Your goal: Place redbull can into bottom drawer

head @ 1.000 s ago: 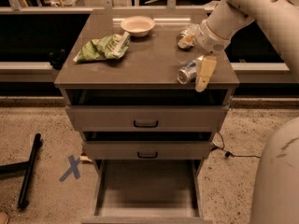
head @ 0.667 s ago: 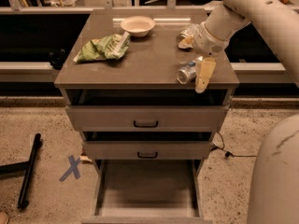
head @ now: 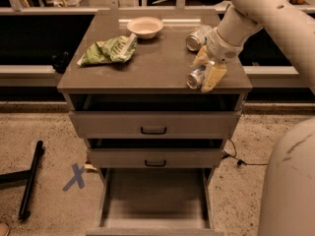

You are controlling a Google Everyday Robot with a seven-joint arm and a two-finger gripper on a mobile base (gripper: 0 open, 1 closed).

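Note:
The redbull can [head: 195, 78] lies on its side near the front right corner of the cabinet top [head: 157, 65], its shiny end facing the camera. My gripper [head: 206, 69] reaches down over it from the right. The fingers are open, one behind the can and one finger [head: 214, 77] to its right, close around it. The can rests on the top. The bottom drawer [head: 155, 195] is pulled out at the foot of the cabinet, and its flat floor holds nothing.
A shorter, wider silver can [head: 197, 37] lies behind the gripper. A white bowl [head: 144, 27] and a green bag [head: 108, 50] sit on the top. The two upper drawers [head: 153, 124] are slightly open. A black bar [head: 30, 178] lies on the floor at the left.

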